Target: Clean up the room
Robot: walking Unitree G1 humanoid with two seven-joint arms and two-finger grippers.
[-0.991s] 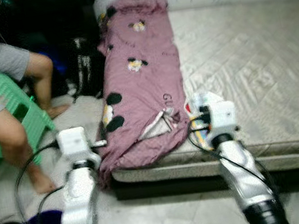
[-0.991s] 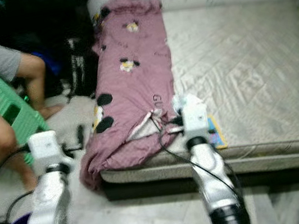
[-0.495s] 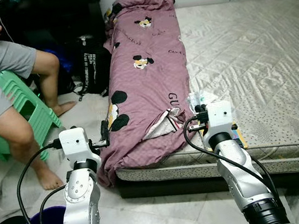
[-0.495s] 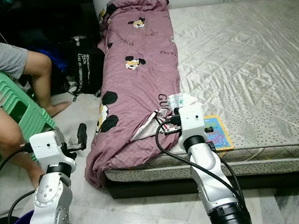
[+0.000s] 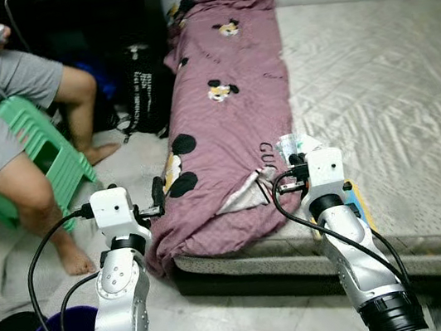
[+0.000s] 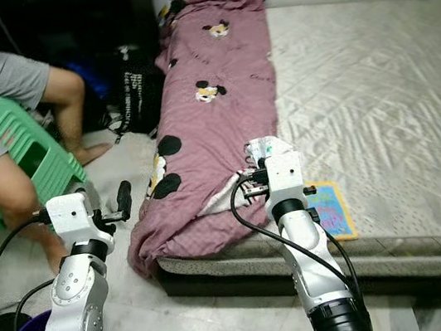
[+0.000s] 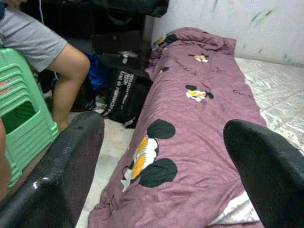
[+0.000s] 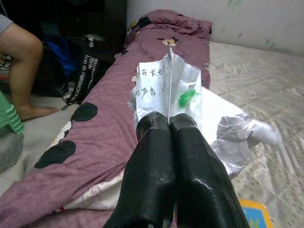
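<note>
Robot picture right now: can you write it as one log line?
right gripper: shut on silver wrapper, above mattress edge | left gripper: open, empty, beside purple blanket

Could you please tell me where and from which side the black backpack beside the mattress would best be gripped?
Probably at its top edge, coming from above. The black backpack stands upright on the floor, wedged between the purple blanket on the mattress and the person's leg, so its sides are crowded. The open left gripper is free; the right gripper holds a silver wrapper.
</note>
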